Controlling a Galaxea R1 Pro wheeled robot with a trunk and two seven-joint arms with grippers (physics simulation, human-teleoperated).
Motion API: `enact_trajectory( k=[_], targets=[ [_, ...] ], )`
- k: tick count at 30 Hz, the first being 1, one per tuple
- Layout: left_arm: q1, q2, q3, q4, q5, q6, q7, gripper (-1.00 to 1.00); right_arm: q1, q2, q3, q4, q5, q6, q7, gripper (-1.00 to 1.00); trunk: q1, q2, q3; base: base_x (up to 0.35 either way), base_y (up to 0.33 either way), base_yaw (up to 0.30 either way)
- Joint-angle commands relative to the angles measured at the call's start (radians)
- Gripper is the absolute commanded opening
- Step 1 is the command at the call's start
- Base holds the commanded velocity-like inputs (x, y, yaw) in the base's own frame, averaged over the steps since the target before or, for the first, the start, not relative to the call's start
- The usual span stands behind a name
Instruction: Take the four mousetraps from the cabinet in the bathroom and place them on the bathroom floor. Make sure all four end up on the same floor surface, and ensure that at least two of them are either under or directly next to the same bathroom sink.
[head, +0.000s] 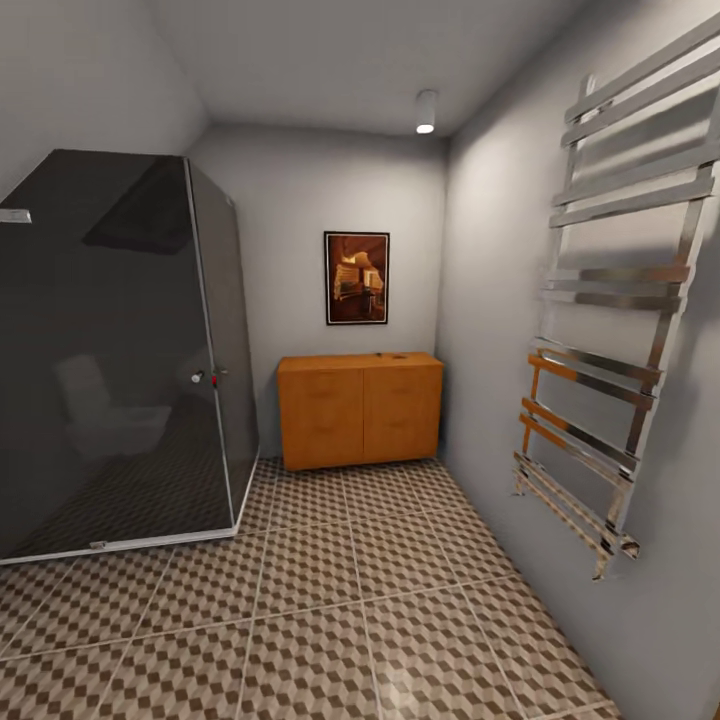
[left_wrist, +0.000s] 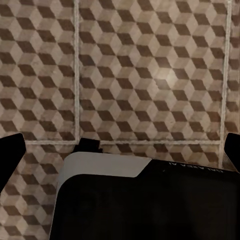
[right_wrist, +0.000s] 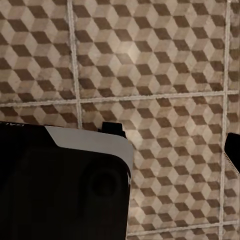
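Here, at the left of the head view, stands a dark glass shower enclosure (head: 120, 350), a toilet dimly reflected in its panel. Right of it, against the far wall, sits the cabinet (head: 360, 408), doors shut, under a framed picture (head: 356, 278); small dark items lie on its top, too small to identify as mousetraps. A chrome towel rail (head: 610, 330) hangs on the right wall. The bathroom floor (head: 330, 620) stretches between. Both wrist views look down on the floor's tiles; both arms' jaws are open and holding nothing. The approach step seems in hand; next the robot should roll up to the cabinet.
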Motion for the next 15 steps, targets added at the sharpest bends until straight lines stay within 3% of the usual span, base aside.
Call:
enact_trajectory(
  k=[1,15],
  targets=[
    [-0.001,0.0,-0.009,0.001,0.009,-0.003,0.001,1.0,-0.001,0.001,-0.003,0.003,0.01,-0.005,-0.006,1.0,0.001,-0.001,-0.001,0.321,0.0,0.0],
    [0.0,0.0,-0.009,0.001,0.008,-0.002,0.0,1.0,-0.001,0.001,-0.002,0.003,0.01,-0.005,-0.006,1.0,0.001,-0.001,-0.001,0.321,0.0,0.0]
  ],
)
